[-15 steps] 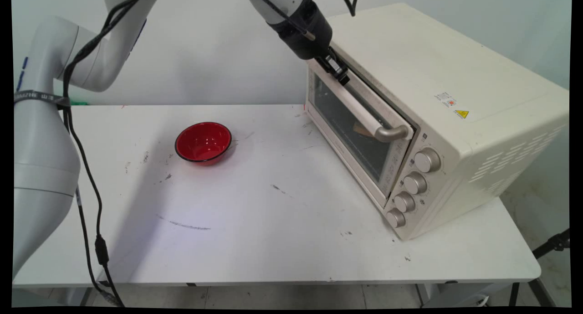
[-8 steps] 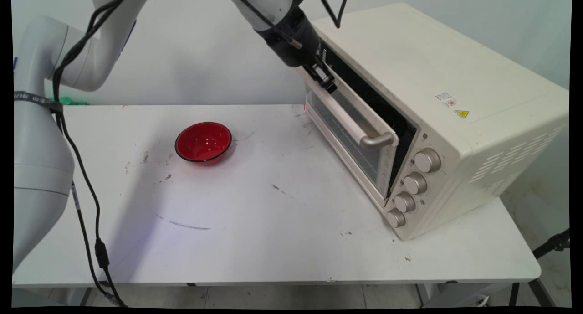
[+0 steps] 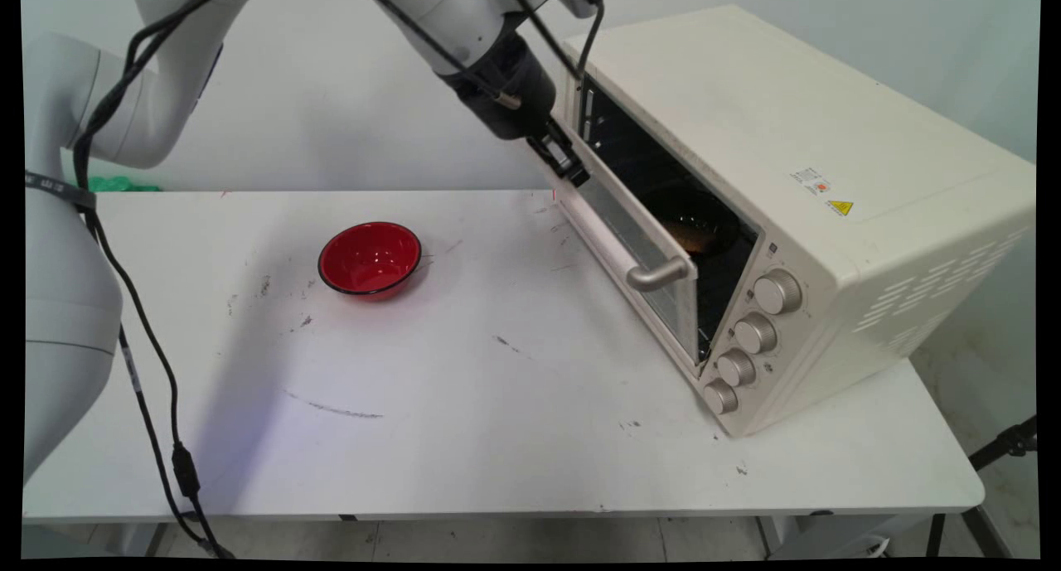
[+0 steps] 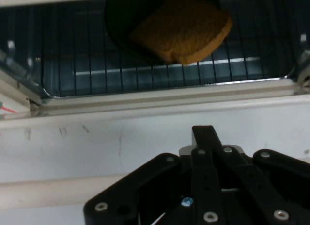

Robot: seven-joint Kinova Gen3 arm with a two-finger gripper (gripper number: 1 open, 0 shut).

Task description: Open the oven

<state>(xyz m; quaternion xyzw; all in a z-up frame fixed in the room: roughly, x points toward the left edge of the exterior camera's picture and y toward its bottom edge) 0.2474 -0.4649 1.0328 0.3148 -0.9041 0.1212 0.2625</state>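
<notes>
**A:** Where is the gripper (image 3: 572, 163) and what has it got?

**B:** It sits at the far end of the oven door's handle (image 3: 617, 231), closed on nothing, hooked behind that bar. In the hand view the black linkage (image 4: 213, 186) is folded in over the pale bar (image 4: 53, 192), which runs off to the left underneath it, but I read the fingers as shut on nothing, merely pressing against the handle.

**A:** How does the bar lie?

**B:** Its long axis runs along the door's top edge, from the gripper down toward the near, metal end by the knobs (image 3: 754, 332). The gripper presses against the far end only; the rest of the bar is free.

**A:** And the door?

**B:** The door (image 3: 638, 248) is tilted out from the oven (image 3: 796, 173), hinged along its lower edge, with a dark gap open at the top.

**A:** What lies past it?

**B:** Straight ahead of the gripper, inside on the wire rack (image 4: 145, 65), a slice of toasted bread (image 4: 186, 33) leans on a dark dish (image 4: 121, 21).

**A:** Anything else on the surface (image 3: 497, 405)?

**B:** A red bowl (image 3: 370, 258), well apart to the left of the oven, upright and seemingly empty.
</notes>
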